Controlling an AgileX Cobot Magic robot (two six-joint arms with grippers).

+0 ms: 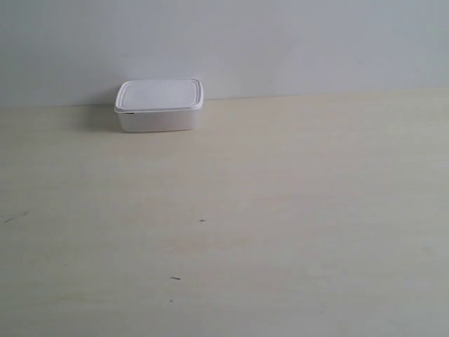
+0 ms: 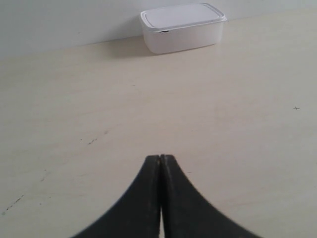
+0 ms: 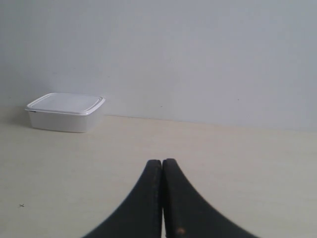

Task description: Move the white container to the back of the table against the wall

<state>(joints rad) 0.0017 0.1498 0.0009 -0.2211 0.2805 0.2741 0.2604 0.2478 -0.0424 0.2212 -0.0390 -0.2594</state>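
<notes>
Fingers together, white container seemingly touching wall

My left gripper and right gripper: fingers pressed flat together, tips aimed 12 o'clock.

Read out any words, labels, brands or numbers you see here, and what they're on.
None can be read.
The white container is plain; a tiny dark spot under its rim is too small to tell.
The table bears only a small cross mark and a short dash, not letters.
The wall is blank.
</notes>
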